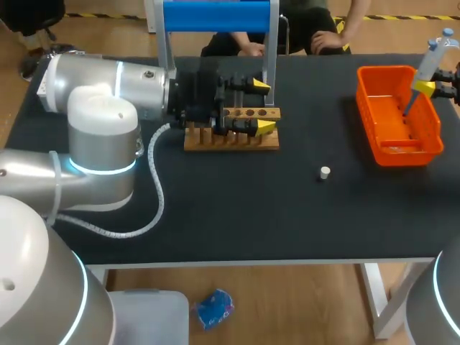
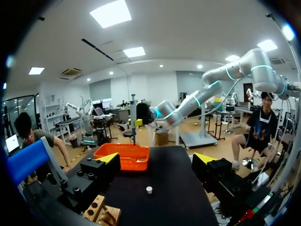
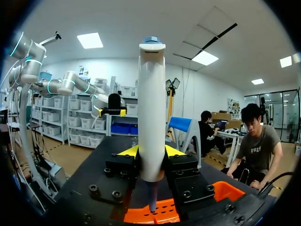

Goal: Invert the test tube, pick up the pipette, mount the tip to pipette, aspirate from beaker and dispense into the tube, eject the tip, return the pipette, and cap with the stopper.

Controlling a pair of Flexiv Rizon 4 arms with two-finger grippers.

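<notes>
The table [image 1: 251,215] is showing plain black, the bin [image 1: 410,154] orange, the rack [image 1: 230,141] brown wood, the stopper [image 1: 325,172] white; the pipette [image 3: 151,117] is showing white, topped blue.

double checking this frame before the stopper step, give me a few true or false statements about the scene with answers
1. The right hand is shut on the white pipette with a blue top. True.
2. The small white stopper lies inside the orange plastic bin. False: it sits on the black table, between the bin and the rack.
3. The left hand is open at the wooden tube rack. True.
4. The pipette hangs above the wooden tube rack. False: it is above the orange plastic bin.
</notes>
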